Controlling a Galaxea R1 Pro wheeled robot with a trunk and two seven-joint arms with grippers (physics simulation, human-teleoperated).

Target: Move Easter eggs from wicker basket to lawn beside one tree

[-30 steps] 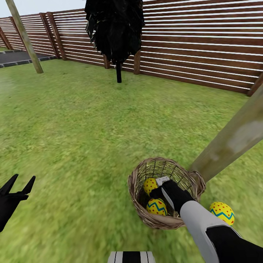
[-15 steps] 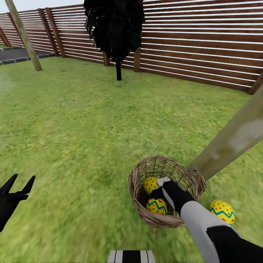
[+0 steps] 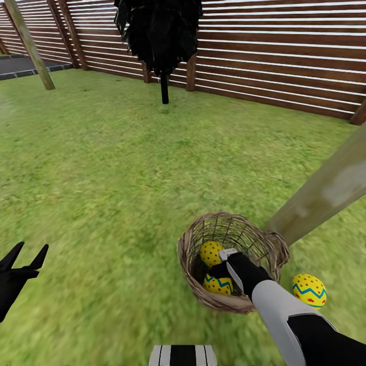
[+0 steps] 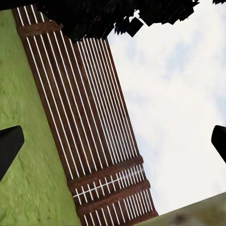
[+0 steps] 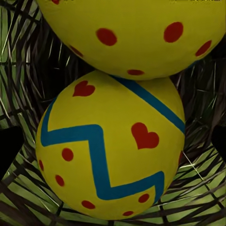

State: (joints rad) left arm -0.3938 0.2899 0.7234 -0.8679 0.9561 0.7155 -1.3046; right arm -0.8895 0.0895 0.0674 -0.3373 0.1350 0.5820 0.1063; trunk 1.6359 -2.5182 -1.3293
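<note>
The wicker basket [image 3: 189, 254] stands on the lawn [image 3: 112, 168] at the foot of a pale tree trunk [image 3: 325, 193]. Two yellow Easter eggs lie inside it, one [image 3: 210, 252] above the other [image 3: 217, 285]. A third egg [image 3: 309, 291] rests on the grass right of the basket, close to the trunk. My right gripper [image 3: 217, 270] reaches down into the basket. In the right wrist view it [image 5: 113, 146] is open, its dark fingertips [image 5: 9, 150] at either side of the lower egg [image 5: 94, 117], with the other egg [image 5: 132, 33] overlapping it in front. My left gripper [image 3: 25, 254] hangs open over grass, empty.
A brown slat fence [image 3: 284, 56] closes the garden at the back. A black-foliaged column tree [image 3: 160, 35] stands before it. A slanted pale post [image 3: 30, 46] rises at the far left beside a dark paved patch [image 3: 20, 66]. Open grass stretches left of the basket.
The head camera has tilted down a little, so the fence and lawn sit higher in the picture. Both arms hold about the same pose; the eggs have not moved.
</note>
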